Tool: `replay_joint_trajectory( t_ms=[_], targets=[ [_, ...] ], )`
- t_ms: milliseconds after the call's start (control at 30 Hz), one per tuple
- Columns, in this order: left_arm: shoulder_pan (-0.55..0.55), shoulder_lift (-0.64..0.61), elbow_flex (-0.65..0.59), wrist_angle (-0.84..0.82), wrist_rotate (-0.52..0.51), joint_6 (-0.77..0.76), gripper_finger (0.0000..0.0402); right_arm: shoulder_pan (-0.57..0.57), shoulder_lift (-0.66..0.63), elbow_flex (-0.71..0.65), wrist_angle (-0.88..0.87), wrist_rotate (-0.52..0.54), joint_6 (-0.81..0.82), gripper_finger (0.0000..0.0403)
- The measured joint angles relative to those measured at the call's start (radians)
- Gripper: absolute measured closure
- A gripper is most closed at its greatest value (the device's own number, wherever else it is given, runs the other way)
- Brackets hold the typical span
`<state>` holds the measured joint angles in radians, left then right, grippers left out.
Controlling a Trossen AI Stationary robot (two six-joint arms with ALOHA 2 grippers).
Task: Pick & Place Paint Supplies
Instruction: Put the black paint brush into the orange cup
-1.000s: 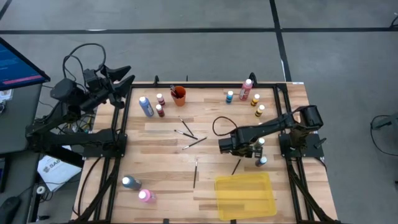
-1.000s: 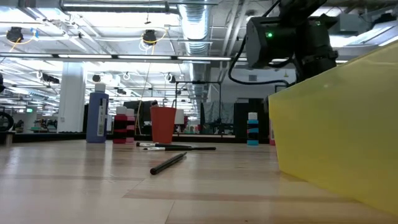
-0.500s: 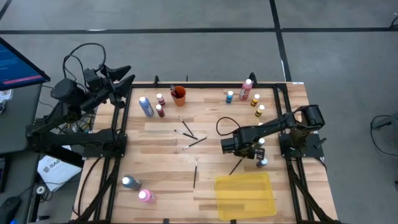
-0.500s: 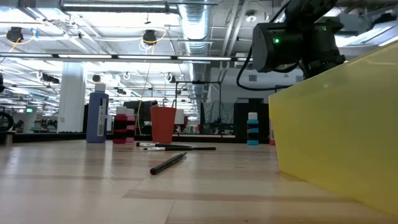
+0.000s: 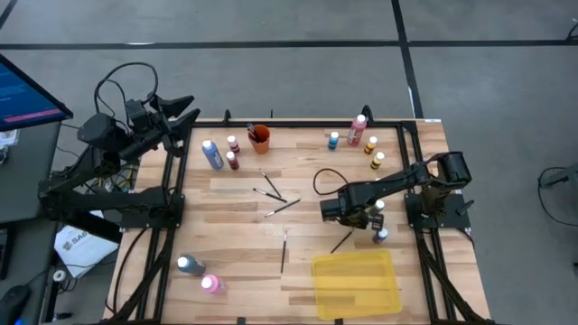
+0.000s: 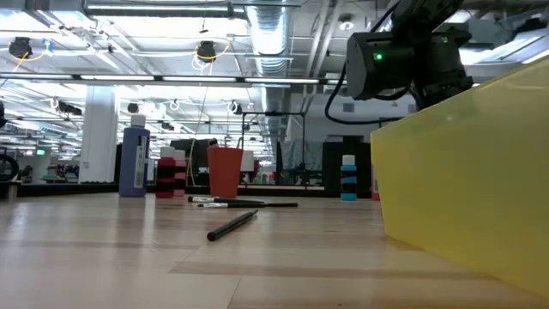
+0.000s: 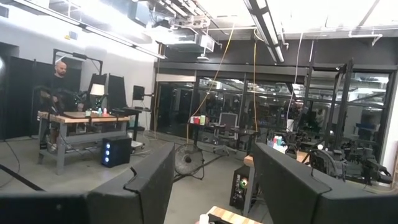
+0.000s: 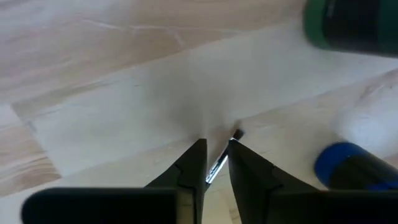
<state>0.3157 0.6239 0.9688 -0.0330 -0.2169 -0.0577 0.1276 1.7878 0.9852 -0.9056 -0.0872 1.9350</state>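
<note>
A pale plank-wood table (image 5: 235,190) carries a flat, translucent yellow tray (image 5: 355,283), one orange cup (image 5: 260,138), some dozen white-capped paint bottles and several slim dark brushes. The right gripper (image 8: 214,163), low over the boards just above the tray, has its pointed fingers pinched nearly together on a thin brush (image 8: 217,167) lying beside a blue bottle (image 8: 348,167). The left gripper (image 7: 208,186) waits off the table's far-left corner, jaws apart and empty.

Right gripper (image 8: 214,163) low, fingers nearly together; left gripper (image 7: 211,186) open, raised.
</note>
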Motion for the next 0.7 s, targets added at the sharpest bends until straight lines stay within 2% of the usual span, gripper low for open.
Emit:
replay_joint_trajectory(
  t_ms=[100,200,367,533,700],
  targets=[
    [0.0,0.0,0.0,0.002,0.003,0.001,0.019,-0.008,0.0,0.002,0.0,0.003,-0.044,0.0348],
    [0.0,0.0,0.0,0.002,0.003,0.001,0.019,-0.009,-0.003,0.017,-0.077,0.021,-0.049,0.0344],
    [0.0,0.0,0.0,0.002,0.003,0.001,0.019,0.019,-0.04,0.034,-0.144,0.049,0.042,0.0318],
    [0.0,0.0,0.0,0.002,0.003,0.001,0.019,0.049,-0.04,0.007,-0.112,0.027,0.095,0.0292],
    [0.0,0.0,0.0,0.004,0.002,0.001,0.019,0.069,-0.009,-0.002,-0.062,-0.001,0.108,0.0295]
  ],
)
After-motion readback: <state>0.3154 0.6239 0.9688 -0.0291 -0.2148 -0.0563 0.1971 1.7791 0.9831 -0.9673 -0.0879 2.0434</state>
